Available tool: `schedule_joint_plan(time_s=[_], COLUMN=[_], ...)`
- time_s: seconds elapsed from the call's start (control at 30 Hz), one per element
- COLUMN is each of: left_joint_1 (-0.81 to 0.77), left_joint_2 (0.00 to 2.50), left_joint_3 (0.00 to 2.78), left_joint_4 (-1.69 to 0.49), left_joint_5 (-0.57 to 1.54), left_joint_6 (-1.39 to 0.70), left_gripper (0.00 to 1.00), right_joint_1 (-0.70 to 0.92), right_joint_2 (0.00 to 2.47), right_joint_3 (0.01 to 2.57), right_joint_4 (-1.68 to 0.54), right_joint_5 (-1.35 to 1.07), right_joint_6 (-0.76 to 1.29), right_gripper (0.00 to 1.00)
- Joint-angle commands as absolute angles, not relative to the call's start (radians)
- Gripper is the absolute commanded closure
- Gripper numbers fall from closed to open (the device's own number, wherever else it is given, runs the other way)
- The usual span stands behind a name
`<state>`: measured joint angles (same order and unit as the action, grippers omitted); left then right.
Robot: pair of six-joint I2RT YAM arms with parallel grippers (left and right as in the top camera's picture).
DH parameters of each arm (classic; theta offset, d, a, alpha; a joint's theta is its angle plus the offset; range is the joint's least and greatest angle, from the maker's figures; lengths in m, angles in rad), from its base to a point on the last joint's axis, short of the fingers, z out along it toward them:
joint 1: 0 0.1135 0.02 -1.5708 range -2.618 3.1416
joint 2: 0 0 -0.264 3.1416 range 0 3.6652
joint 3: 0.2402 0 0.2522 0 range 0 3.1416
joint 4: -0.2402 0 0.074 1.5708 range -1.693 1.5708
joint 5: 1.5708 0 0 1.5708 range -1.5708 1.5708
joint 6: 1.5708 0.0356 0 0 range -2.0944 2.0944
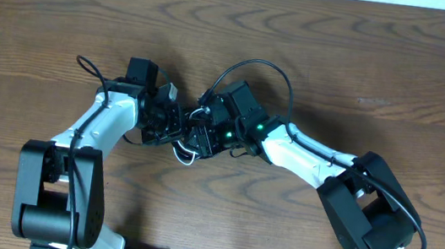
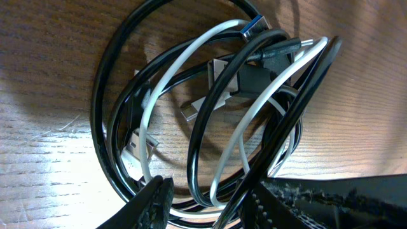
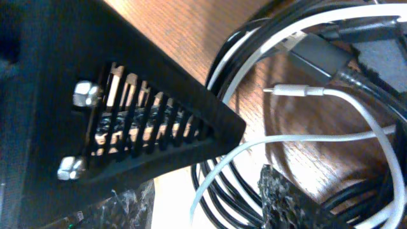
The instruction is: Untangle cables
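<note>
The cables point(image 1: 189, 152) lie in a tangled coil on the wooden table point(image 1: 367, 57), between the two arms. The left wrist view shows black loops and a white cord point(image 2: 178, 58) wound together, with a silver plug point(image 2: 198, 108) and a blue-tipped plug point(image 2: 254, 25) inside. My left gripper point(image 2: 213, 207) is open and straddles the coil's near edge; several strands run loosely between its fingers point(image 2: 156, 203). My right gripper point(image 3: 203, 203) is open too, with black strands and a white cord between its fingers. A white plug tip point(image 3: 286, 91) lies beyond it.
The slotted black body of the left gripper point(image 3: 127, 114) fills the left of the right wrist view, close to my right fingers. In the overhead view both grippers point(image 1: 173, 127) point(image 1: 204, 135) crowd the same spot. Thick arm wires point(image 1: 264, 66) arch above.
</note>
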<state>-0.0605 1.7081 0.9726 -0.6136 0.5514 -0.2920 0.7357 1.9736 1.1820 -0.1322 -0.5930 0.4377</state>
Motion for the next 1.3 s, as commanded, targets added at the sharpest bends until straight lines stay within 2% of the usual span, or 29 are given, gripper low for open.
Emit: schedule_joint_plan(time_s=[0.0, 0.3, 0.5, 0.7, 0.8, 1.27], left_joint_1=[-0.063, -0.063, -0.052, 0.006, 0.022, 0.014], left_joint_2=[1.719, 1.719, 1.719, 1.719, 1.719, 1.719], left_joint_3=[0.965, 0.965, 0.966, 0.967, 0.967, 0.966], left_joint_4=[-0.623, -0.62, -0.599, -0.527, -0.528, -0.533], left_joint_5=[0.565, 0.566, 0.574, 0.748, 0.755, 0.692], left_joint_6=[-0.29, -0.29, -0.289, -0.289, -0.289, -0.286], left_gripper=[0.62, 0.62, 0.62, 0.61, 0.61, 0.71], right_joint_1=[0.727, 0.598, 0.551, 0.551, 0.562, 0.606], right_joint_2=[1.982, 1.982, 1.982, 1.982, 1.982, 1.982], right_joint_3=[1.183, 1.183, 1.182, 1.182, 1.182, 1.182], right_joint_4=[-0.125, -0.194, -0.289, -0.266, -0.257, -0.247], right_joint_5=[-0.565, -0.887, -0.928, -1.05, -1.05, -1.046], right_joint_6=[0.479, 0.336, 0.234, 0.193, 0.193, 0.197], right_gripper=[0.47, 0.37, 0.33, 0.25, 0.23, 0.25])
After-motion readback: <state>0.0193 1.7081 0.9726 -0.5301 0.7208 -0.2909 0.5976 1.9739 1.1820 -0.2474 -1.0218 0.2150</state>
